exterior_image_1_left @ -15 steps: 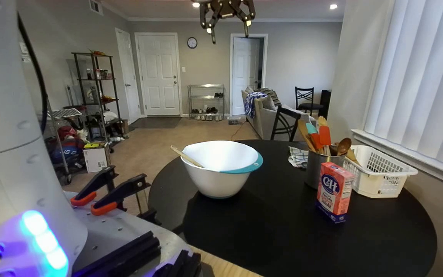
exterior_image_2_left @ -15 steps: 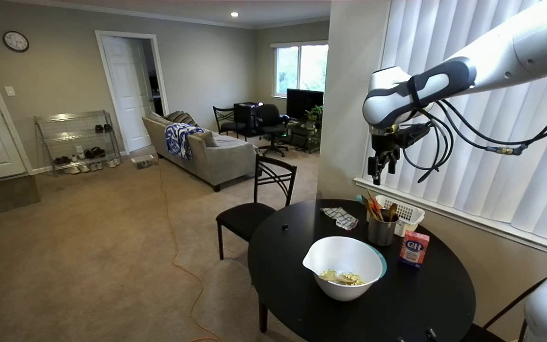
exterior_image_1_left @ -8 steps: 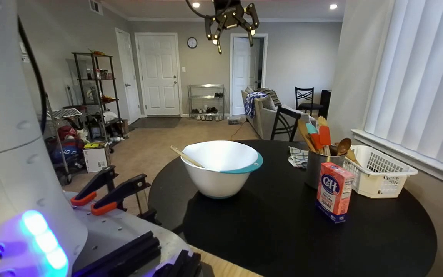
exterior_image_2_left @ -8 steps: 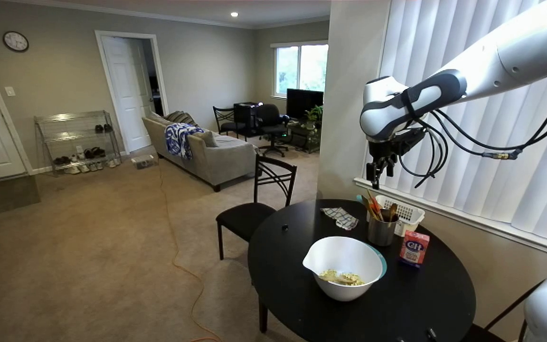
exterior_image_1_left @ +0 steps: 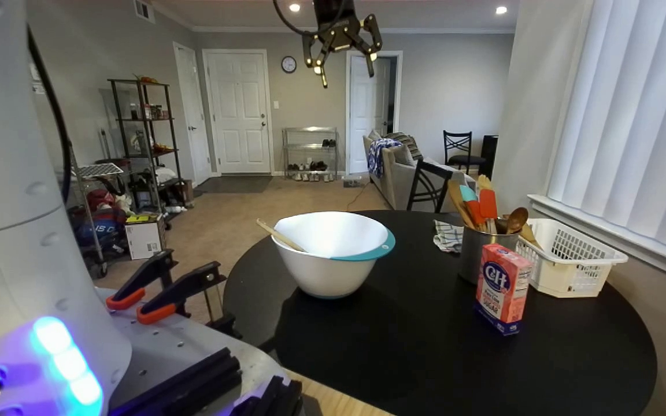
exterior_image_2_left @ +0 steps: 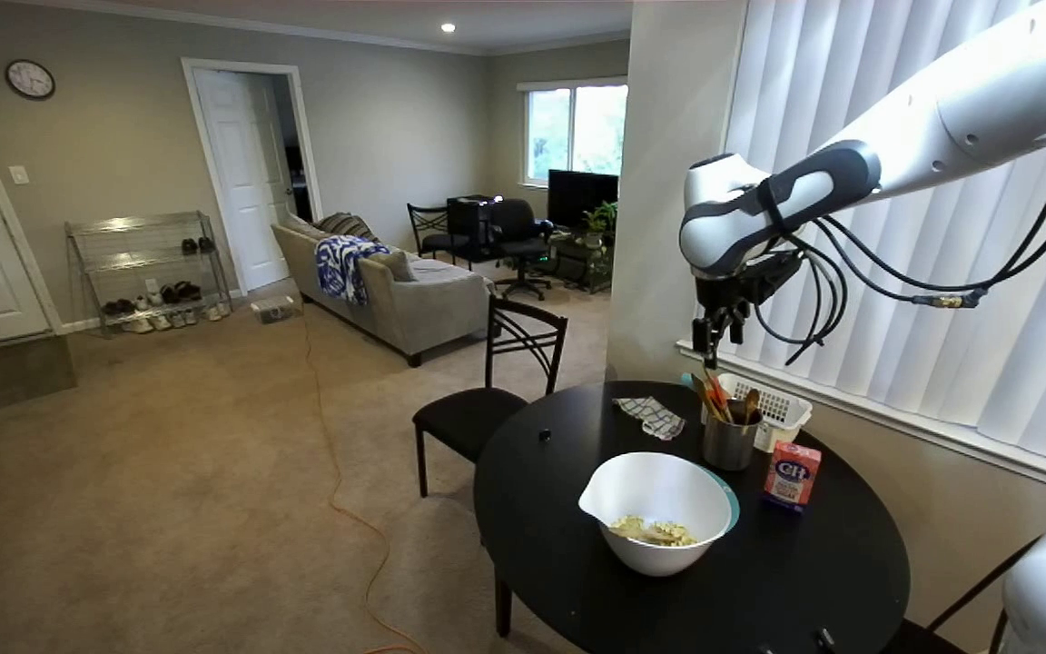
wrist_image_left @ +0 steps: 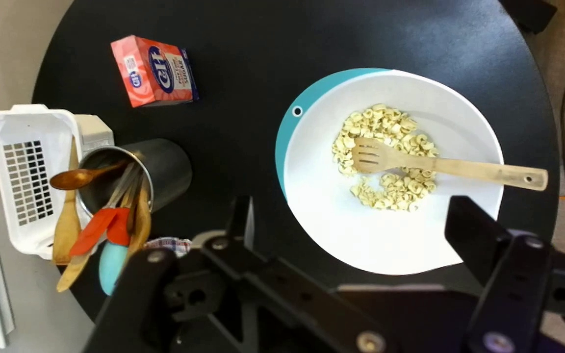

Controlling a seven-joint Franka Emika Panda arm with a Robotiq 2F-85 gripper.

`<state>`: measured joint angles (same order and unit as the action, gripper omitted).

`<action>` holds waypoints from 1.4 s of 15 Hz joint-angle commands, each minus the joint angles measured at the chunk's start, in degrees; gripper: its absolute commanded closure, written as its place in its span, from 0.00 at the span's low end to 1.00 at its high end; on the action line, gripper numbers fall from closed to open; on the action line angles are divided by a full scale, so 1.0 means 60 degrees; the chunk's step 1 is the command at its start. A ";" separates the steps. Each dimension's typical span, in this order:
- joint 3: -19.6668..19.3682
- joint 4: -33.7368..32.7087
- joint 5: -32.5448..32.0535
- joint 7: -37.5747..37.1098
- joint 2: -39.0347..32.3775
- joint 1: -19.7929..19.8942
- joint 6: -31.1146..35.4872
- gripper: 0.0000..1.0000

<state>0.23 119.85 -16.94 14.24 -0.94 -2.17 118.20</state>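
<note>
Fingers of the gripper stand spread wide, in a released state, high over the round black table and well apart from everything on it. Lower down, on the table's left half in an exterior view, stands a white bowl with a teal stretch along its rim. Small pale pieces lie at its bottom, and a wooden spatula rests among them, its handle crossing the left rim and jutting past it. Black tabletop runs from the bowl rightward to an upright sugar box and on to the near edge; the left edge comes close to the bowl. Behind the sugar box, apart from it, a metal canister holds upright utensils, taking up height on the right. A white basket sits just beside the canister, near the windowsill; whether the two touch cannot be told. A checked cloth lies toward the far edge, a dark chair beyond. On the near left, past the table's edge, clamps stand at a metal plate.

From the upper right in an exterior view, the white arm slopes down leftward before the blinds and bends at the wrist, so the gripper hangs fingers down; cables loop under the forearm.
</note>
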 commanded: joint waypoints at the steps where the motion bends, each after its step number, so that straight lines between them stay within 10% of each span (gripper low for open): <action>1: 0.0381 -0.0253 -0.0225 0.0093 -0.1084 -0.0233 0.0778 0.00; 13: -0.0630 -0.3118 -0.3761 -0.3335 -0.5655 -0.1587 0.1770 0.00; 21: -0.0437 -0.2959 -0.3456 -0.3020 -0.5654 -0.1400 0.1980 0.00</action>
<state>-2.58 102.23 -37.66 -3.90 -34.84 -10.70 130.27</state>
